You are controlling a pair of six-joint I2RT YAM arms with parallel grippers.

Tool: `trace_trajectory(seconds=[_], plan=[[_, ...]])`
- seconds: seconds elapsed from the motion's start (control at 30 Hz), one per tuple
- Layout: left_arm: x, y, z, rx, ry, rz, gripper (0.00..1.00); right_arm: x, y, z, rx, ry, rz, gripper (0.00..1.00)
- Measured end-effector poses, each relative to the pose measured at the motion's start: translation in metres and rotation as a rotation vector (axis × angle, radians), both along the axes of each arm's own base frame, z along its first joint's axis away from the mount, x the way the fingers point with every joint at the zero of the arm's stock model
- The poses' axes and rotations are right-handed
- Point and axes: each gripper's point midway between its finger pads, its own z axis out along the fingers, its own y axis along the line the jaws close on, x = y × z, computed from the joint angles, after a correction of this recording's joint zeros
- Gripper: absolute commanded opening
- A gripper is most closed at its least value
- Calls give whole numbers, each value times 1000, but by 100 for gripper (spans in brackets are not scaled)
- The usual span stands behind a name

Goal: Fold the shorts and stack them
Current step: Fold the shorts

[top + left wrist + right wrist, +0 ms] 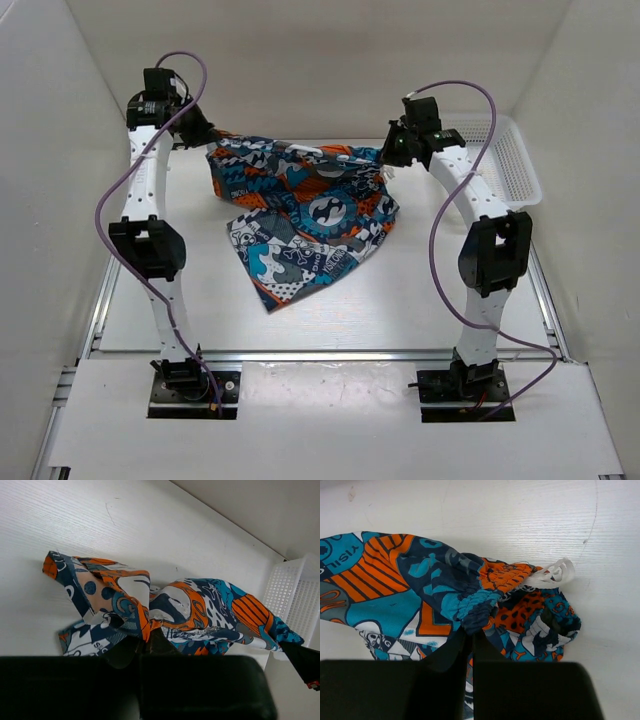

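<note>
The printed shorts hang stretched between my two grippers at the far side of the table, with the lower part draped onto the table toward the front. My left gripper is shut on the hem end of a leg; in the left wrist view the fabric bunches right at my gripper. My right gripper is shut on the right end of the elastic waistband, pinched at my gripper. A white drawstring pokes out to the right.
A white plastic mesh basket stands at the back right, beside the right arm; it also shows in the left wrist view. White walls close in the table on the left, right and back.
</note>
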Motion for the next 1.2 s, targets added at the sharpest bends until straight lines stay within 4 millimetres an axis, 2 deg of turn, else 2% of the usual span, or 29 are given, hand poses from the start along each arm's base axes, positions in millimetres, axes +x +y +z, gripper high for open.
trace_trajectory(seconds=[0.1, 0.17, 0.3, 0.4, 0.5, 0.67, 0.83, 0.87, 0.9, 0.93, 0.97, 1.0, 1.03, 1.13, 1.2], plan=[[-15, -2, -4, 10, 21, -12, 10, -2, -1, 1, -9, 5, 10, 0], [-35, -8, -9, 23, 52, -22, 10, -3, -6, -1, -18, 16, 8, 0], [-86, -34, -10, 48, 77, -69, 10, -5, -26, -8, -39, 53, -9, 0], [-133, -62, -13, 53, 85, -123, 10, -7, -45, -13, -53, 82, -29, 0], [-175, -82, -21, 46, 103, -165, 10, -12, -55, -20, -65, 115, -29, 0], [-227, -97, -58, 58, 178, -186, 10, -45, -63, -50, -114, 211, -31, 0], [-274, -113, -119, 89, 341, -228, 13, -79, -79, -85, -172, 322, -63, 2], [-283, -117, -129, 97, 372, -242, 21, -85, -81, -92, -182, 345, -68, 9], [-291, -121, -137, 108, 397, -264, 30, -89, -83, -97, -187, 360, -72, 28], [-299, -124, -143, 121, 417, -290, 41, -91, -85, -102, -197, 370, -81, 40], [-305, -127, -148, 132, 437, -311, 73, -93, -88, -105, -204, 376, -88, 52], [-309, -131, -152, 144, 454, -334, 89, -93, -90, -106, -204, 380, -97, 61], [-313, -134, -155, 150, 468, -352, 98, -91, -92, -106, -202, 377, -105, 73], [-319, -139, -161, 163, 496, -369, 100, -83, -95, -103, -186, 352, -130, 82], [-319, -137, -163, 171, 503, -350, 100, -79, -95, -103, -170, 338, -138, 83]])
